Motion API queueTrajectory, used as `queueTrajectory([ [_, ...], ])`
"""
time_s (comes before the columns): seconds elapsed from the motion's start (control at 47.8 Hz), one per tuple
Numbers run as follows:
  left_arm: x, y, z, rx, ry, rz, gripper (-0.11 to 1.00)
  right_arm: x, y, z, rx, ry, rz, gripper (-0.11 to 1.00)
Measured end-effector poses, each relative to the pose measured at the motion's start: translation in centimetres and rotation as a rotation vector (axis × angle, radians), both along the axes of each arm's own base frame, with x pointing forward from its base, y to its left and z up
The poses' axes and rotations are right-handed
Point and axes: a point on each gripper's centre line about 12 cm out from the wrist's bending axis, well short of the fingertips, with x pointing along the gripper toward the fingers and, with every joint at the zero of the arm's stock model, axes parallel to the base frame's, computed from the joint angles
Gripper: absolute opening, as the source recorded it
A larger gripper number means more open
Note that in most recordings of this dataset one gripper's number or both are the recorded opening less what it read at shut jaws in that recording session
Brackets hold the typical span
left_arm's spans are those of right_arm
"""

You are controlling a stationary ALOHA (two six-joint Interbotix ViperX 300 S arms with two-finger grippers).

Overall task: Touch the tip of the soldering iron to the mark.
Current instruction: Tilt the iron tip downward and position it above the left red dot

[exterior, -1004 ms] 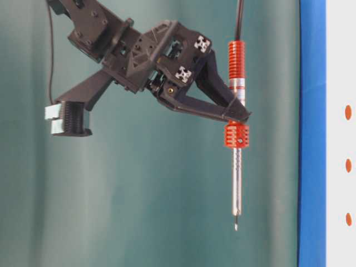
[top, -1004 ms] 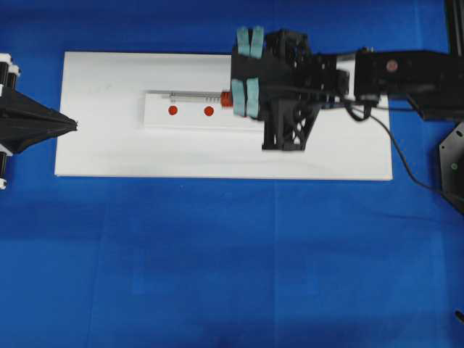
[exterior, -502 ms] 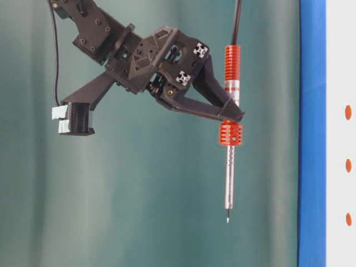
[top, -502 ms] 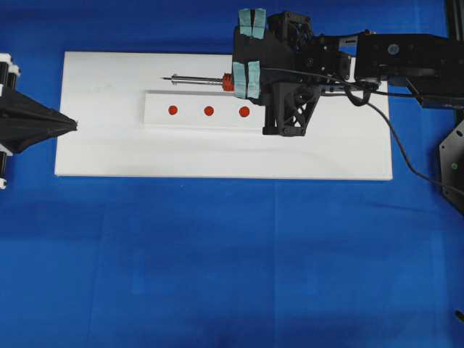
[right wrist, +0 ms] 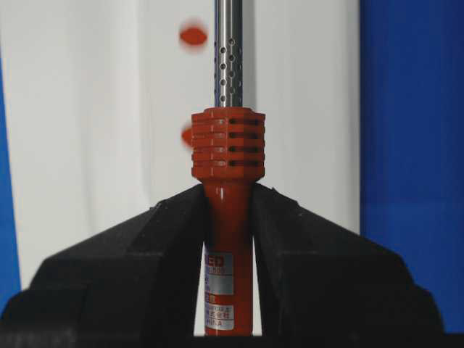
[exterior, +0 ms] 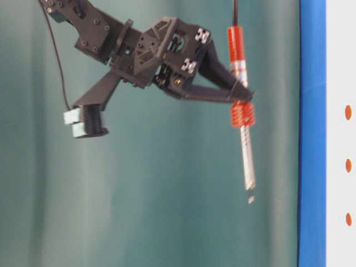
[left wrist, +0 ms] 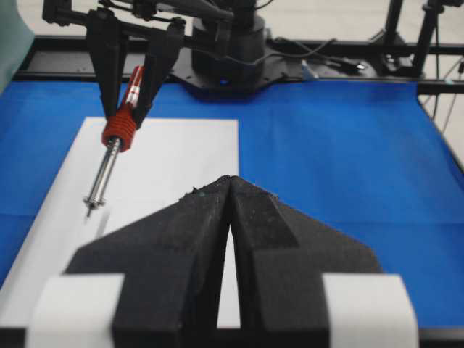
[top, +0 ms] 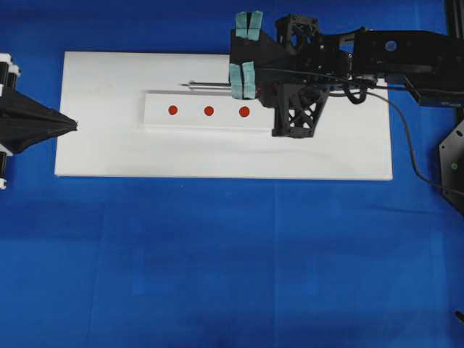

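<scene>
Left gripper [left wrist: 226,190] sits closed and idle in the foreground. Beyond it, the right gripper [right wrist: 228,210] is clamped on the iron [right wrist: 228,239] by its red handle, above the white board [top: 101,156]. Tip [left wrist: 88,212] hangs beside the marks [top: 209,111], not over one: swing it across, then lower gently.

Both arms are all matte black. The right gripper [exterior: 240,99] has long tapered fingers [right wrist: 123,268] coming off a 3D-printed body with open triangular lattice struts, plus a couple of little black-and-white checker markers stuck near the finger mount. There are pale teal foam pads on a ribbed black block off its side, and thin black cables loop along the boxy arm links, which carry round screw bosses. The left gripper [left wrist: 230,210] is a rough black wedge with white tape patches on both fingers.
</scene>
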Motion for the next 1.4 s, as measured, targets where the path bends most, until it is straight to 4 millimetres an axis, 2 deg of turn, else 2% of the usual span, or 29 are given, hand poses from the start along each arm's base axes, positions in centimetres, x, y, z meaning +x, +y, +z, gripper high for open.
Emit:
queueTrajectory([
  [0.23,-0.02,0.0,0.03,0.001,-0.002,0.0,0.0,-0.94,-0.08,-0.26,0.014,0.133,-0.018,0.06],
  [1.402,0.0,-0.03,0.02,0.003,-0.002,-0.002,0.0,-0.53,0.24,0.03,0.017,0.107,0.0,0.06],
])
